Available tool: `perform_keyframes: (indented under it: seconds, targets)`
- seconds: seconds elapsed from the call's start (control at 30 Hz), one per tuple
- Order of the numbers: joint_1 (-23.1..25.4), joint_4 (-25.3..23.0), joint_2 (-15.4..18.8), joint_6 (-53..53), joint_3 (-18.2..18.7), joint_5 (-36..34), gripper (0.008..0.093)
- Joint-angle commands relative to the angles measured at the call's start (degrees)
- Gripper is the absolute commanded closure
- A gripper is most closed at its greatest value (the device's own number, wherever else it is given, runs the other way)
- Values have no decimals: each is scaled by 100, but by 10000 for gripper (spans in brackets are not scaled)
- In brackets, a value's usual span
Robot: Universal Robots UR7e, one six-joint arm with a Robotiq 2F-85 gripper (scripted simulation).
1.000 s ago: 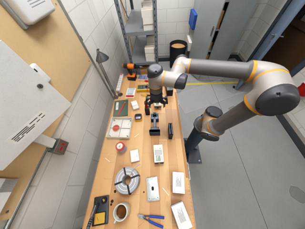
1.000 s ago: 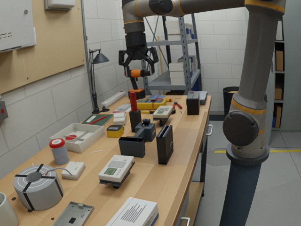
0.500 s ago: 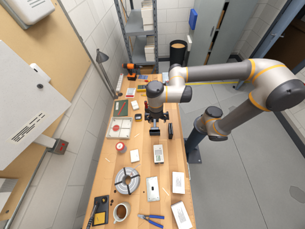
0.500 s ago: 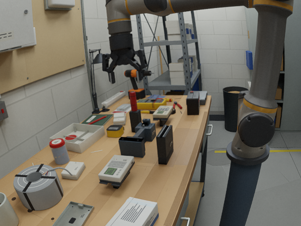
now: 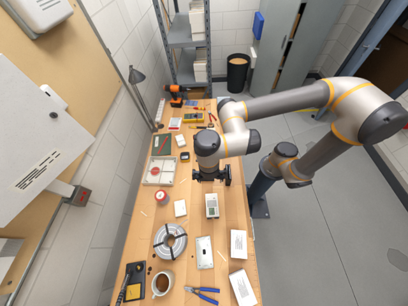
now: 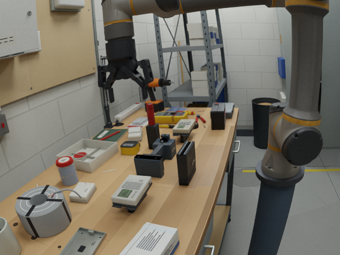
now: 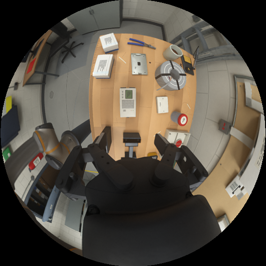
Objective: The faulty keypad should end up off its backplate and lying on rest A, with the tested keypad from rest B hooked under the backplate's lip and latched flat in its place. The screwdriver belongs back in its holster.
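A white keypad with a green display (image 5: 212,205) (image 6: 131,190) (image 7: 127,102) sits tilted on a dark mount toward the near half of the bench. A second white keypad (image 6: 183,126) lies on a stand farther back, near the yellow multimeter (image 6: 171,116). The red-handled screwdriver (image 6: 150,110) stands upright in a dark holster block (image 6: 152,134). Between them are a dark block fixture (image 6: 149,165) (image 7: 131,137) and an upright black slotted rest (image 6: 186,162). My gripper (image 5: 211,174) (image 6: 127,92) (image 7: 132,140) hangs high above the block fixture, pointing down, open and empty.
Behind the bench stand a grey shelf rack (image 6: 192,55) and a black bin (image 5: 238,72), and at its left edge a desk lamp (image 5: 136,75). On the bench are a white parts tray (image 6: 88,154), a red-capped jar (image 6: 66,170), a cable coil (image 6: 42,210), a metal plate (image 5: 204,252) and paper boxes (image 5: 239,243).
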Motion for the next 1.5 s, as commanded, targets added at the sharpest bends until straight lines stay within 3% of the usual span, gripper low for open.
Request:
perform_keyframes:
  seconds: [0.0, 0.53, 1.47]
  targets:
    - [45, -5, 22, 48, -25, -1, 80]
    - [569, -25, 319, 573, -303, 0, 80]
    - [631, -36, 355, 301, -332, -6, 80]
